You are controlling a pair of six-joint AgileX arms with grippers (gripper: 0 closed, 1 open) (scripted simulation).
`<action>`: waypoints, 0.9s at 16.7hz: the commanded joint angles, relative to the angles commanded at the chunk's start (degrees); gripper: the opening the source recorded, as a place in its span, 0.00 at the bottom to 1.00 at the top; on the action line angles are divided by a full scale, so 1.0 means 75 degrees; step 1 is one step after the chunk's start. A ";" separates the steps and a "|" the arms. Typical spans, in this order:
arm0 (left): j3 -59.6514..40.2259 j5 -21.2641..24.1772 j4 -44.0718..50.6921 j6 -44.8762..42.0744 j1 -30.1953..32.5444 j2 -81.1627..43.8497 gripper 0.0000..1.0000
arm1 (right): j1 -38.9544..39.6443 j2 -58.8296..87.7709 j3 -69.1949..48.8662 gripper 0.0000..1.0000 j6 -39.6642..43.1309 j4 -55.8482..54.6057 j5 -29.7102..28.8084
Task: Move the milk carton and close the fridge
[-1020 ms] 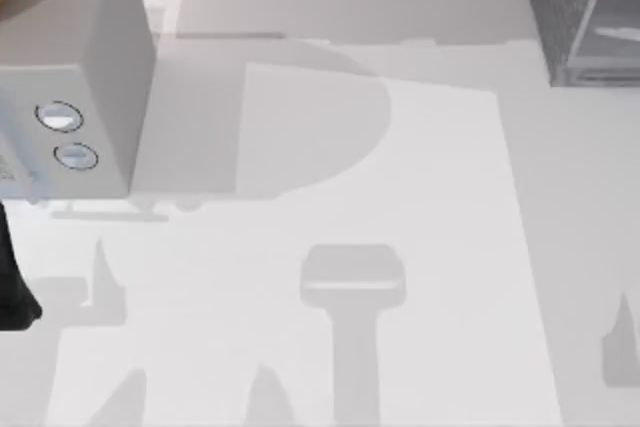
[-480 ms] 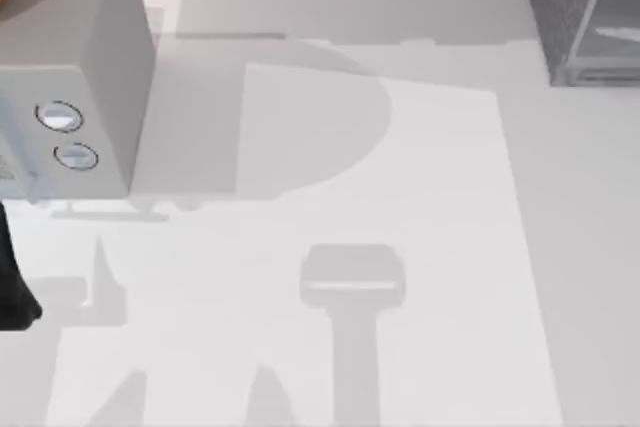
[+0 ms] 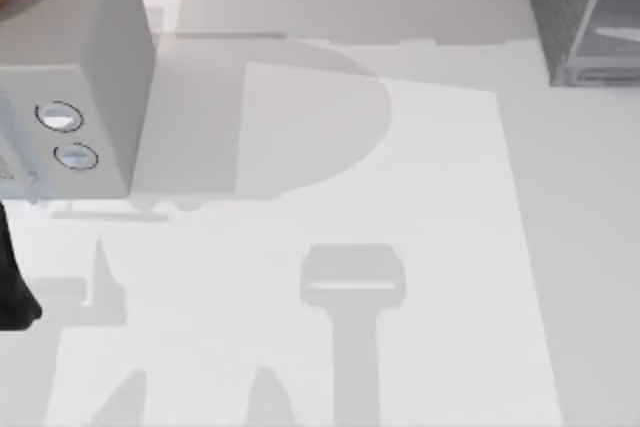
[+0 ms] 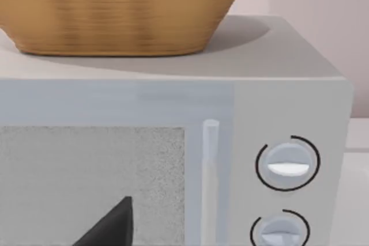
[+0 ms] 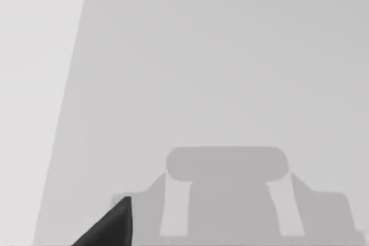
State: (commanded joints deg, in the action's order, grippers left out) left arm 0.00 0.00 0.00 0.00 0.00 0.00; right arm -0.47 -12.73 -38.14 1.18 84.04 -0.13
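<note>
Left tool (image 4: pixel 109 226): one dark fingertip seen, faced the pale box with two dials (image 4: pixel 286 165), basket (image 4: pixel 115 10) on top; spread untellable. Right tool (image 5: pixel 109 226): above bare worktop (image 5: pixel 230 56), likewise untellable. Top view: fridge (image 3: pixel 585 12) at far right corner.

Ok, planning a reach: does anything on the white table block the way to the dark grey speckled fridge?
Nothing visible does. The fridge sits at the table's far right corner; the pale grey two-dial box stands far left.
</note>
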 joint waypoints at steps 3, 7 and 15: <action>0.0000 0.0000 0.0000 0.0000 0.0000 0.0000 1.00 | -0.0601 0.0659 -0.0288 1.00 0.0694 -0.0020 0.0403; 0.0000 0.0000 0.0000 0.0000 0.0000 0.0000 1.00 | -0.2246 0.2456 -0.0998 1.00 0.2527 -0.0062 0.1377; 0.0000 0.0000 0.0000 0.0000 0.0000 0.0000 1.00 | -0.7231 0.8025 -0.2885 1.00 0.7975 -0.0175 0.4018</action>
State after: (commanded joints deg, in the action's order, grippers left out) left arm 0.00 0.00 0.00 0.00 0.00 0.00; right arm -54.71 47.46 -59.78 60.99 82.72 30.00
